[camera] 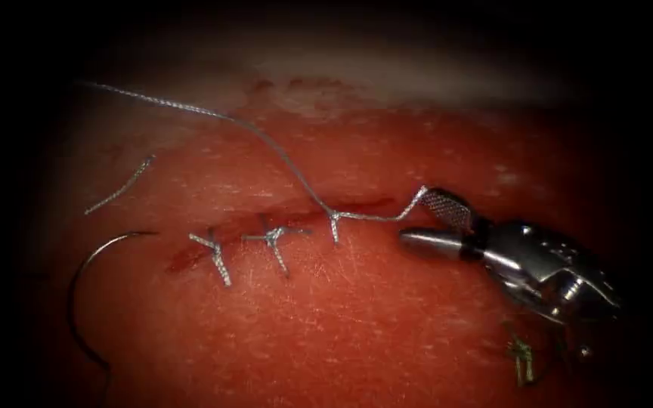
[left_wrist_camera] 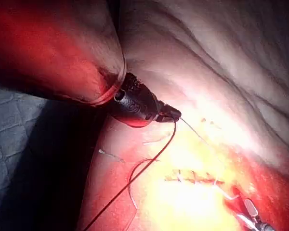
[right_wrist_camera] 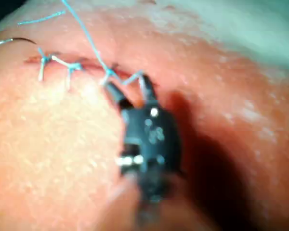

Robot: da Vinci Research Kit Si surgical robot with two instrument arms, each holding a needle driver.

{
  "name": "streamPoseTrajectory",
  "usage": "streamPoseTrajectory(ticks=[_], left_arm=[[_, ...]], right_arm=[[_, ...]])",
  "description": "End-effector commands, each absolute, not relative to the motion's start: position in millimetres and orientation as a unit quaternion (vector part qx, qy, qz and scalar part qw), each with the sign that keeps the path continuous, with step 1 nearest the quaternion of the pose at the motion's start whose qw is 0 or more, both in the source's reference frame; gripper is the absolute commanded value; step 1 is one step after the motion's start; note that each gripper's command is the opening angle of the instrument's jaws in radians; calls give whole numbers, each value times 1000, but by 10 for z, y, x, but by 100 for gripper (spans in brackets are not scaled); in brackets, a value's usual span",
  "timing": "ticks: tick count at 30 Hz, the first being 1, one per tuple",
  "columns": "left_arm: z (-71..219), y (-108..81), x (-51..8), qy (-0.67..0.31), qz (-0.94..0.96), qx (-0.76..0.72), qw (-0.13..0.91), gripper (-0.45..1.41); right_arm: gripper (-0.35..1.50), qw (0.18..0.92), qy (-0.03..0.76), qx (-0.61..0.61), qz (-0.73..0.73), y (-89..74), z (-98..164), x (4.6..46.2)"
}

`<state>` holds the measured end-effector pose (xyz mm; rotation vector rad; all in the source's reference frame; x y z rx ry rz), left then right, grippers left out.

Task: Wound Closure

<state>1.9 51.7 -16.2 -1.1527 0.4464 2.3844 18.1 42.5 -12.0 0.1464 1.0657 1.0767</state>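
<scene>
Here the right tool [camera: 417,219] gapes around the thread [camera: 376,217], seemingly ungripped; needle [camera: 88,295] lies free far left

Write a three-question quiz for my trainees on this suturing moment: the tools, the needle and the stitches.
1. True or false: the right tool holds the needle.
2. Multiple choice: how many knotted stitches sit along the cut? A one; B three; C five.
3. Short answer: what does the left tool hold?

Key
1. False. The needle lies on the tissue left of the cut, held by neither tool, and the right tool's jaws are open and hold nothing.
2. B.
3. The thread, which runs from the rightmost knot to its shut jaws.
</scene>
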Motion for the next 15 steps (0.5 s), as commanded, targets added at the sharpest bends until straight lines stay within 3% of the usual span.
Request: streamPoseTrajectory(ticks=[1,5,15], left_arm=[[-159,515,13,160,862,-424,227,-35],[-191,526,2,164,849,-443,237,-35],[-241,539,-24,170,836,-468,232,-35]], right_arm=[[130,734,477,65,480,426,-124,187],[146,755,459,51,466,444,-159,200],[148,773,466,31,430,448,-172,267]])
